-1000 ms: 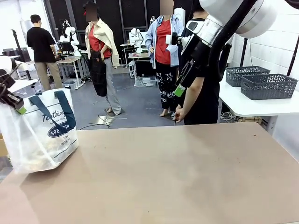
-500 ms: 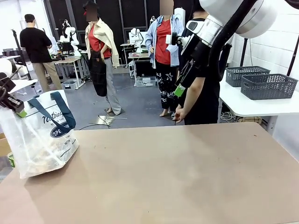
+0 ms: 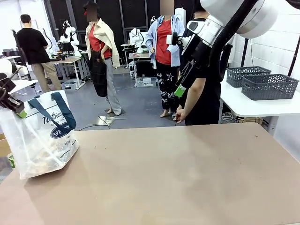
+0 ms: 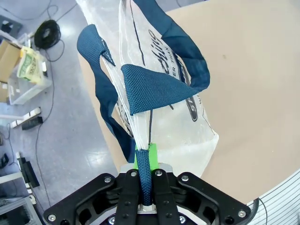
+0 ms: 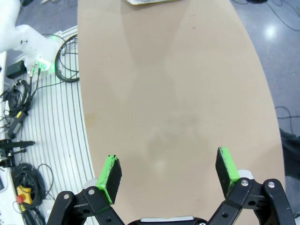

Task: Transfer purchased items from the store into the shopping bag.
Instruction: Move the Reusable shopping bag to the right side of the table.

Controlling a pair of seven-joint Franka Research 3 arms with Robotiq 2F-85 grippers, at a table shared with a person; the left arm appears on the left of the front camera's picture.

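Inventory of the counter at this moment.

Item 1: translucent whitish plastic shopping bag [image 3: 42, 138] with dark navy woven handles and a round navy logo in white lettering. It sits at the left edge of the tan counter [image 3: 178, 173], towards the far corner, directly below the left end effector [image 4: 144, 157], sagging and leaning away from the grip. One navy handle strap [image 4: 145, 180] runs up between the green pads, together with a pinch of the plastic; the other handle [image 4: 185, 51] flops loose over the bag's mouth, just beyond the fingertips. Held so, the bag is likely kept upright by the strap, since the thin plastic would otherwise slump.

Item 2: small yellowish-tan purchased items [image 3: 40, 159], seen dimly through the plastic, heaped in the bag's bottom, well below the left end effector. Individual pieces cannot be told apart. Judgement: contents already inside; the transfer appears largely done.

Item 3: left end effector, black with green pads, clenched on the handle strap, at the counter's left edge.

Item 4: right end effector [image 5: 168, 171], black with green pads, jaws spread wide and grasping nothing, poised high above bare counter, well apart from the bag.

Item 5: two dark grey lattice baskets [image 3: 262, 82] on a white side table, far beyond the right end effector.
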